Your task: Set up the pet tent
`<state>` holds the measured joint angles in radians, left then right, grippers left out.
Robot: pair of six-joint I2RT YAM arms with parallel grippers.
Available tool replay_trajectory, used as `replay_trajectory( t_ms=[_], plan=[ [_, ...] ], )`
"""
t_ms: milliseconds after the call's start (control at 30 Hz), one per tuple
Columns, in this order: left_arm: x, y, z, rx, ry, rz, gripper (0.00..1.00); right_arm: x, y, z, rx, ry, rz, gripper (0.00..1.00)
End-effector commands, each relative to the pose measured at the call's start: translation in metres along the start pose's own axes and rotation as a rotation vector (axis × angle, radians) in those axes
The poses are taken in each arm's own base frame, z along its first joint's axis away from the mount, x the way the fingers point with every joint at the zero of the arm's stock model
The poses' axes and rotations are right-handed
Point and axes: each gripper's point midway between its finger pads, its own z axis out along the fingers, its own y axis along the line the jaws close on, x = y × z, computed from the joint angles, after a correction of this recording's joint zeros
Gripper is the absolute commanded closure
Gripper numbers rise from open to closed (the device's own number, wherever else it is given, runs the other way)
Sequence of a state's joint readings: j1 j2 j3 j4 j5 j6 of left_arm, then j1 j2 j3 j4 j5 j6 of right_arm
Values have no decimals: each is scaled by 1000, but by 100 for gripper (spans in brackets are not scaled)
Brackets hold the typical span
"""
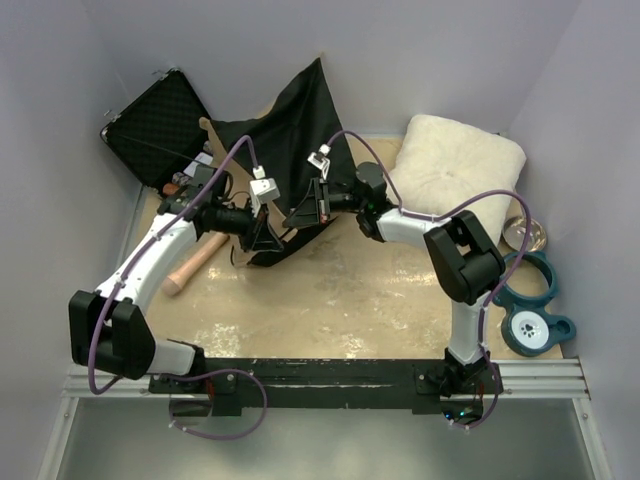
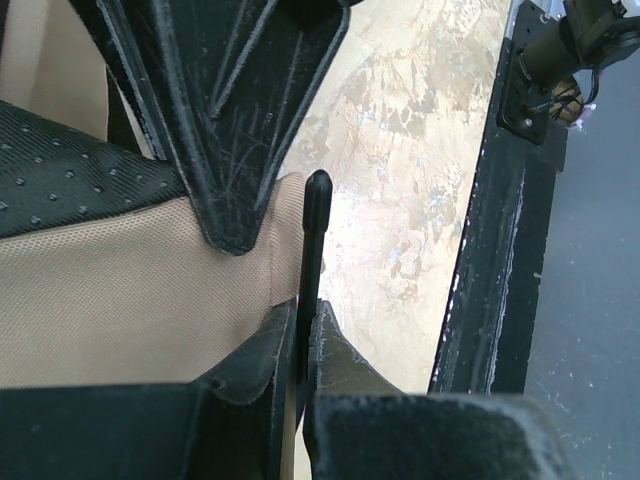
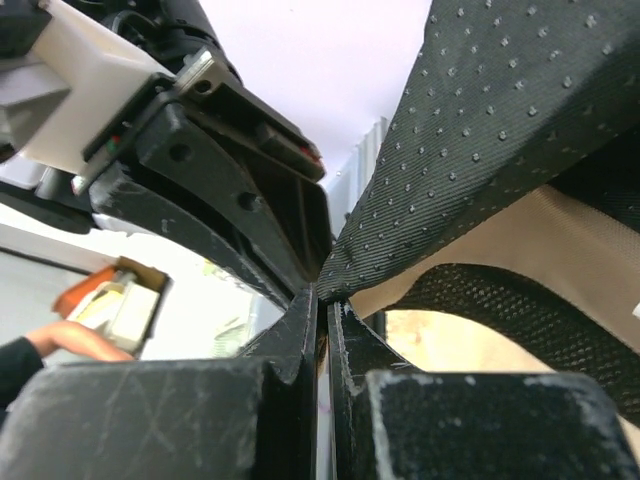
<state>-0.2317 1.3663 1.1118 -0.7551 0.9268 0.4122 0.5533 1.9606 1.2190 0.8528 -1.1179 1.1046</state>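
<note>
Pinches thin black pole by tip in left gripper. Clamps dotted black fabric corner in right gripper, directly opposite, presumably tensioning corner to seat pole. Finds pet tent partly raised beyond both grippers, on bench.

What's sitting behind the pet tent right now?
Behind and left of the pet tent, an open black case shows, with the tent's tan fabric edge poking out between them. The tent's raised black fabric covers whatever lies directly behind it.
</note>
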Motion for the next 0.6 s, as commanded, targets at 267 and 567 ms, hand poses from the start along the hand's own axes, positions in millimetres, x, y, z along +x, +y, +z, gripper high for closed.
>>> replay_trajectory(
  t_ms=[267, 567],
  plan=[
    [100, 40, -22, -227, 394, -201, 100, -53, 53, -48, -89, -148, -111, 100],
    [125, 37, -21, -208, 470, -218, 100, -59, 55, -56, -116, -183, -63, 100]
  ],
)
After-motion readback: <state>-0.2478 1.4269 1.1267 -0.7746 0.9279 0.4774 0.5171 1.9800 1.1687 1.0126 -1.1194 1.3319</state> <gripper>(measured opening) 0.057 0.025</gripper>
